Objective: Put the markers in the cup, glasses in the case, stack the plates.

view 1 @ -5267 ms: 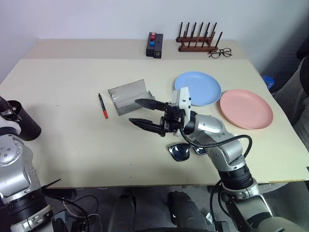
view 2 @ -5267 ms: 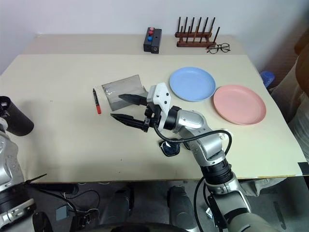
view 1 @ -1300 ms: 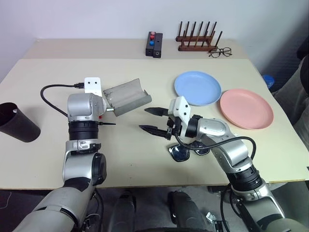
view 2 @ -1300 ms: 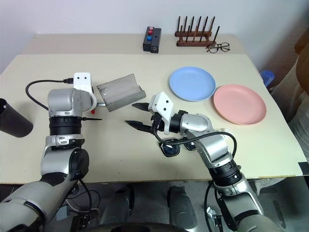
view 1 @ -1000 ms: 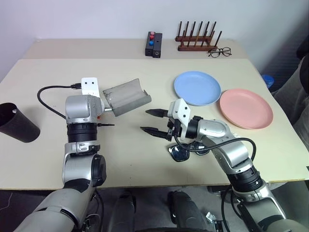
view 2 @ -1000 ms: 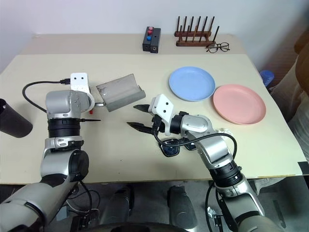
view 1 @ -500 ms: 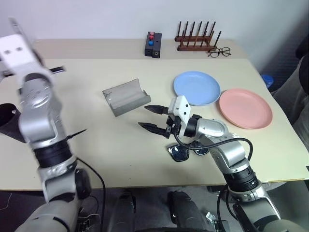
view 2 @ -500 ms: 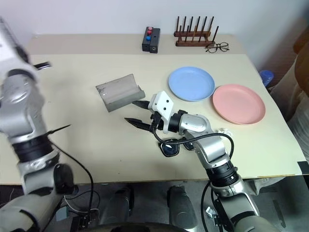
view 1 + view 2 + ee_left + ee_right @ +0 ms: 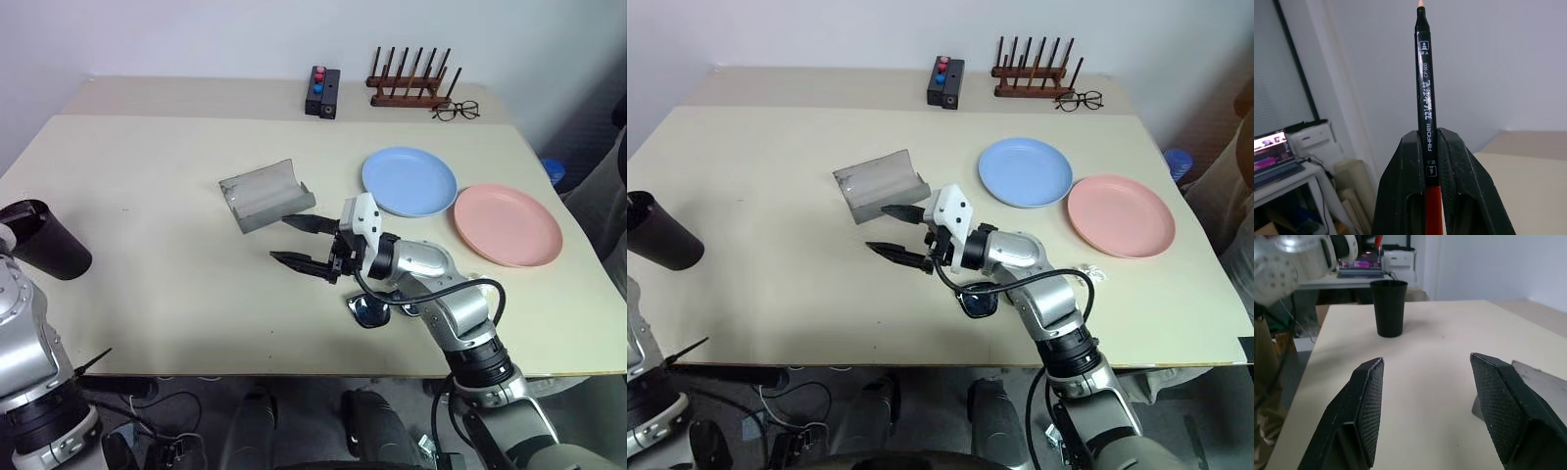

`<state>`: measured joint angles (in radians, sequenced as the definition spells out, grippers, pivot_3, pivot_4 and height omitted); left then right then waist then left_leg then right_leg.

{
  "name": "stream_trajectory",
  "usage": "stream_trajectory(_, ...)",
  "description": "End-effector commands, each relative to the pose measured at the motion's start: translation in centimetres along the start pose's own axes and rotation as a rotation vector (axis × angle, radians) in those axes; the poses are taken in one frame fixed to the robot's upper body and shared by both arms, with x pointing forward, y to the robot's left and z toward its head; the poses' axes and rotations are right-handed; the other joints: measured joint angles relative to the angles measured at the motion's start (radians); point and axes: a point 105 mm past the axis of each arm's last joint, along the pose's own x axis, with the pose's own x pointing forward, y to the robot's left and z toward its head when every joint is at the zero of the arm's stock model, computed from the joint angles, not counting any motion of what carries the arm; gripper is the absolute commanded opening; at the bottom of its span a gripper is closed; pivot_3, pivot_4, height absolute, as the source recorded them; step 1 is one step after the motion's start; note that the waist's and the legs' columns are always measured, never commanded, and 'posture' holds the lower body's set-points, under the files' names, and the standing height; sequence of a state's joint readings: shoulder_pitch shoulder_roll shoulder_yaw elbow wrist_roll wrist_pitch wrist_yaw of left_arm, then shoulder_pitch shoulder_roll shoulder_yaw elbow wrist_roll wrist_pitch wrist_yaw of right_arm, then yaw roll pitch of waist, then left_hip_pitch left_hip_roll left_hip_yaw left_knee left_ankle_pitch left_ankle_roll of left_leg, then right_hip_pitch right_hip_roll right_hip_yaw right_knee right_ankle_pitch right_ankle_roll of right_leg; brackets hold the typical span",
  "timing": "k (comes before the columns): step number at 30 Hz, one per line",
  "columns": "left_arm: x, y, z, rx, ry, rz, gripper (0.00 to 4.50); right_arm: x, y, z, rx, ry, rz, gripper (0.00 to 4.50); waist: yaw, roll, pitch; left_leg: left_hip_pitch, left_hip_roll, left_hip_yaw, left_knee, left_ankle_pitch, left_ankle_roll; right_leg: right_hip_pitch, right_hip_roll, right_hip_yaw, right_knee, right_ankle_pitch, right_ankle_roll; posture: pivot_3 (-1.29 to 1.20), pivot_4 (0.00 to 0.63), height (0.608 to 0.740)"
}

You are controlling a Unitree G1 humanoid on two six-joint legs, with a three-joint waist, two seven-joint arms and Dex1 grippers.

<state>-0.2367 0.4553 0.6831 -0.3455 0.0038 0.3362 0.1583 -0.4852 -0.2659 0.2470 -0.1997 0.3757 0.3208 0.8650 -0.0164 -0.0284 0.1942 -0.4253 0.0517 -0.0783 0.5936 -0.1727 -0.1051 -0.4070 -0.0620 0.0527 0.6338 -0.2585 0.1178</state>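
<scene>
Sunglasses partly hidden beneath right forearm, near front table edge. Left gripper clenched on one marker, black body, red cap low between the pads, tip cut off at frame edge; second marker not made out. Right gripper released, jaws wide, hovering just beside one grey case lying open mid-table. One dark cup at far left edge. Two plates side by side on the right: blue, pink. Clear-lens eyeglasses and peg rack at the back.
</scene>
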Motion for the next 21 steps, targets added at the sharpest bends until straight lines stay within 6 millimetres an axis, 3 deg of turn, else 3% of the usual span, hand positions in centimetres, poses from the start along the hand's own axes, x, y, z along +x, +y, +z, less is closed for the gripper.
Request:
stream_trajectory(1, 0.4, 0.7, 0.1, -0.040, -0.036, 0.030, 0.03, 0.5, -0.1, 0.4, -0.041, -0.002, 0.003, 2.86, 0.000, 0.000, 0.000, 0.000, 0.000, 0.000, 0.000, 0.000, 0.000, 0.000, 0.000, 0.000, 0.000, 0.000, 0.000, 0.00, 0.150, 0.738)
stream_trajectory(9, 0.6, -0.2, -2.1, -0.072, -0.008, 0.021, 0.03, 0.4, -0.1, -0.1, -0.045, 0.014, -0.021, 2.86, -0.001, 0.000, 0.000, 0.000, 0.000, 0.000, 0.000, 0.000, 0.000, 0.000, 0.000, 0.000, 0.000, 0.000, 0.000, 0.00, 0.150, 0.738)
stream_trajectory(21, -0.3, -0.7, -3.8, -0.064, 0.021, 0.024, 0.03, 0.3, -0.1, -0.2, -0.041, 0.012, -0.031, 2.86, -0.001, 0.000, 0.000, 0.000, 0.000, 0.000, 0.000, 0.000, 0.000, 0.000, 0.000, 0.000, 0.000, 0.000, 0.000, 0.00, 0.150, 0.738)
